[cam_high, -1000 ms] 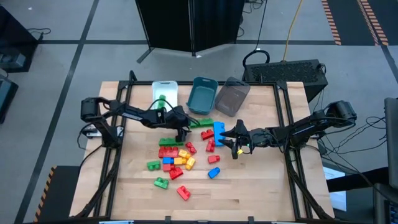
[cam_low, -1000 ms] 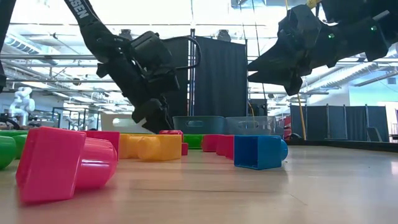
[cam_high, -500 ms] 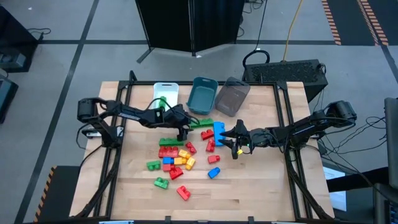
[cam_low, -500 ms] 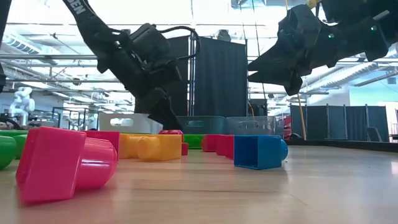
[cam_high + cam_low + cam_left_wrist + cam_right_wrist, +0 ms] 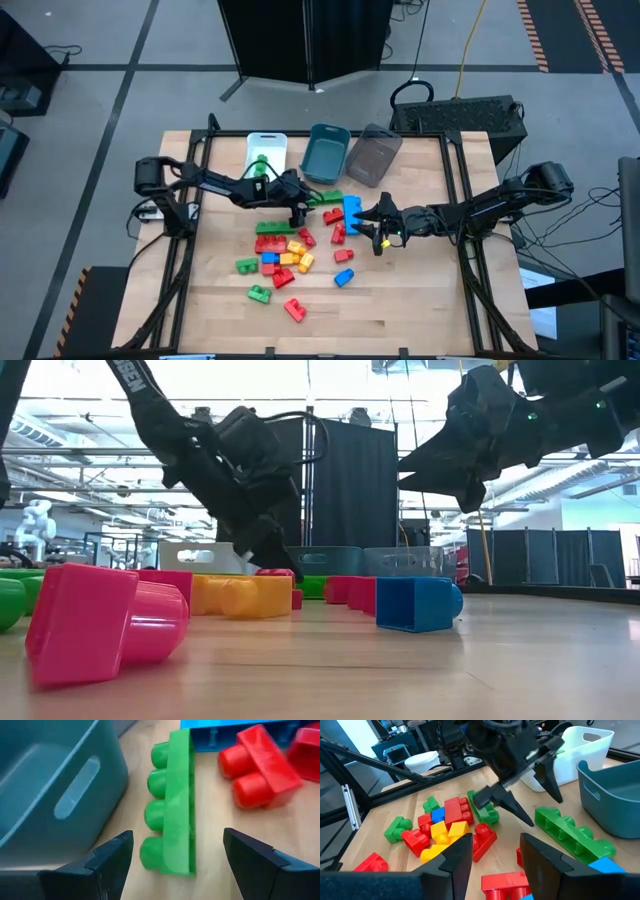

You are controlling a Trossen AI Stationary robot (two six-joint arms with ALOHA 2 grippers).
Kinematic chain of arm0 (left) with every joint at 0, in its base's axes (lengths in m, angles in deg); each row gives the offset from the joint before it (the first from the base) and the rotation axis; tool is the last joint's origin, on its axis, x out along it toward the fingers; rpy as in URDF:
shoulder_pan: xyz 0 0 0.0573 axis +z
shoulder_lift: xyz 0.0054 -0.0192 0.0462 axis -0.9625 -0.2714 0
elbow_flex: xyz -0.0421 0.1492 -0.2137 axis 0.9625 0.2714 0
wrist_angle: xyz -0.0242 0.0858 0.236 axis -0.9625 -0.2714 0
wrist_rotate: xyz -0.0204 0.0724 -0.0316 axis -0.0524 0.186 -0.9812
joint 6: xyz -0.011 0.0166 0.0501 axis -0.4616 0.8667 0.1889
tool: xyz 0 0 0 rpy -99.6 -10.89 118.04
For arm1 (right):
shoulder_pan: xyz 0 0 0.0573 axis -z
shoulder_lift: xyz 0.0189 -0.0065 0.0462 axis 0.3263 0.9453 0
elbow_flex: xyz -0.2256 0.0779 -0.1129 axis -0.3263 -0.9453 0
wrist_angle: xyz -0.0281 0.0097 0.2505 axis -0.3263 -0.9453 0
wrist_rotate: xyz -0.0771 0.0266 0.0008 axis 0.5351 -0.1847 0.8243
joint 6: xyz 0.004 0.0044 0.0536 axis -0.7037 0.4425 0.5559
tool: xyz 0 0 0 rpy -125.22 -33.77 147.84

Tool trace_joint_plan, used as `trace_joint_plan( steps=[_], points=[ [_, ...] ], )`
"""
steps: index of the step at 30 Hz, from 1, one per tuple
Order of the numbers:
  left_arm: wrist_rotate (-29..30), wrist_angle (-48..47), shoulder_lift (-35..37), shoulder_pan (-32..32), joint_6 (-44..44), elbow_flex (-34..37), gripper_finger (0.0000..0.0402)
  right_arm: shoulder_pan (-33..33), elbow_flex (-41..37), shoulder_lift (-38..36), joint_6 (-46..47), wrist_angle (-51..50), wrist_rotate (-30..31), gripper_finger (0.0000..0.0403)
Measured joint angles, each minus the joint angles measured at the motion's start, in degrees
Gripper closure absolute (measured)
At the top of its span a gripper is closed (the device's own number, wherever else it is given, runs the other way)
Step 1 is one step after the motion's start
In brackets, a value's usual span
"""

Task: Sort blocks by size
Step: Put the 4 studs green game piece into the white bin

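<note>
A long green four-stud brick (image 5: 172, 805) lies on its side on the table beside the teal bin (image 5: 45, 785). My left gripper (image 5: 175, 857) is open, low over the brick's near end, one finger on each side and apart from it; in the high view it is at the table's middle (image 5: 297, 211). Most blocks lie in a loose pile (image 5: 280, 250) of red, yellow, orange, blue and green. My right gripper (image 5: 378, 230) is open and empty, raised above the table right of a blue brick (image 5: 352, 208).
The white bin (image 5: 265, 148), the teal bin (image 5: 326, 152) and the grey bin (image 5: 373, 155) stand in a row at the far edge; a green piece lies in the white one. Single bricks lie nearer the front: red (image 5: 294, 310), green (image 5: 260, 293), blue (image 5: 343, 277).
My left gripper has gone a little toward the table's right edge, closer to the long green brick, and stays open. The bricks have not moved.
</note>
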Motion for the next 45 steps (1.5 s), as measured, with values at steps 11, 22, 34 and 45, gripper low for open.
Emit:
trace_joint_plan(
  steps=[11,22,34,45],
  points=[
    [2.1,-1.5,-5.8,0.0,0.1,-4.1,0.0131,-0.3,0.0,0.0,-0.3,0.0,0.0,0.0252],
    [5.1,-3.7,-5.6,-1.9,4.1,-4.2,0.0266,-0.4,0.0,0.0,0.0,-0.7,0.0,0.0252],
    [31.7,0.4,-5.4,-13.4,24.6,-4.0,0.0272,-0.3,0.0,0.0,-0.1,-9.8,7.8,0.0236],
    [43.3,18.1,-5.4,-22.7,39.5,-4.0,0.0272,-0.3,0.0,0.0,2.4,-10.4,6.0,0.0120]
  ],
)
